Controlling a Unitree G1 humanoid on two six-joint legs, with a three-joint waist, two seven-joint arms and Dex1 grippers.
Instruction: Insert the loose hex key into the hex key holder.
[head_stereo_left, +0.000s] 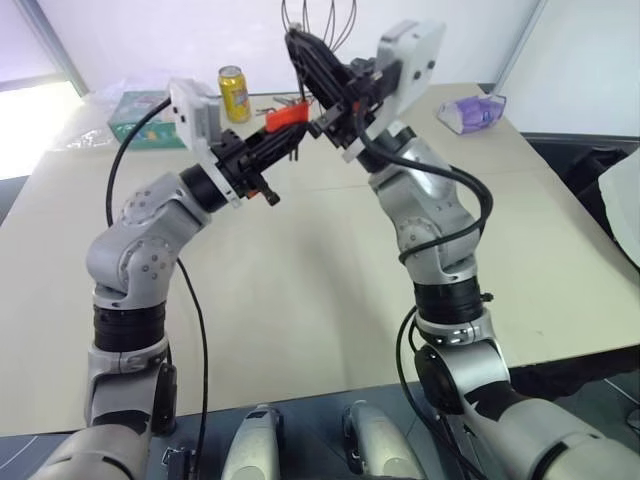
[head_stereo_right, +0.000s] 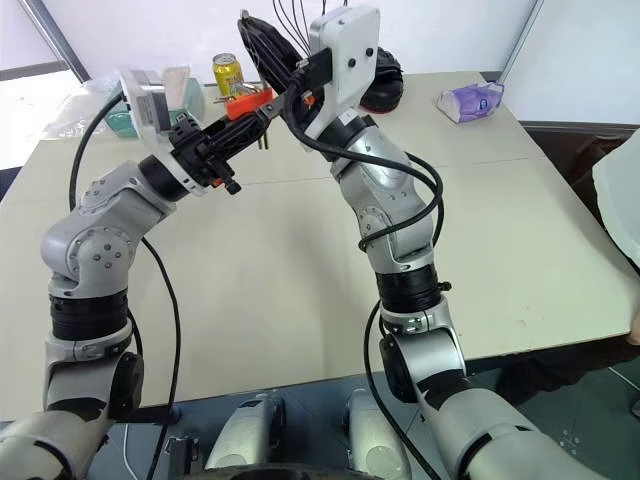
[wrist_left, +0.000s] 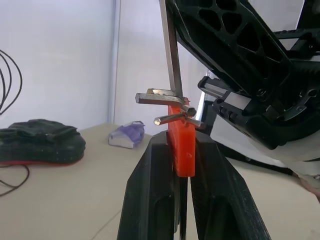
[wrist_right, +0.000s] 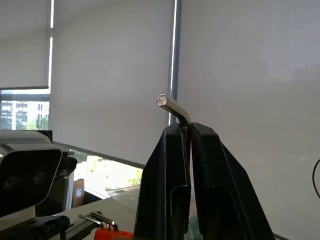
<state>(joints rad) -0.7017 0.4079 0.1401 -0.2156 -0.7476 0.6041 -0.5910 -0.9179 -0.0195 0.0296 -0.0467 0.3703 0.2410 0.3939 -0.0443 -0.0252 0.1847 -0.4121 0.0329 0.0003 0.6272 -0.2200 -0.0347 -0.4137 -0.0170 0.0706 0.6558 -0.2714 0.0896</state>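
My left gripper (head_stereo_left: 288, 132) is raised over the far side of the table and shut on the orange-red hex key holder (wrist_left: 180, 150), which has short grey keys sticking out of its top. Just above it, my right gripper (wrist_right: 185, 128) is shut on the loose hex key (wrist_right: 172, 106), whose short bent end pokes out past the fingertips. In the left wrist view the key's straight shank (wrist_left: 172, 50) comes down to the top of the holder among the protruding keys. Whether its end sits in a slot cannot be told.
On the far part of the beige table (head_stereo_left: 300, 290) stand a yellow can (head_stereo_left: 234, 93) and a green box (head_stereo_left: 140, 120). A purple pack (head_stereo_left: 472, 112) lies at the far right and a black pad (head_stereo_right: 385, 85) behind my right arm.
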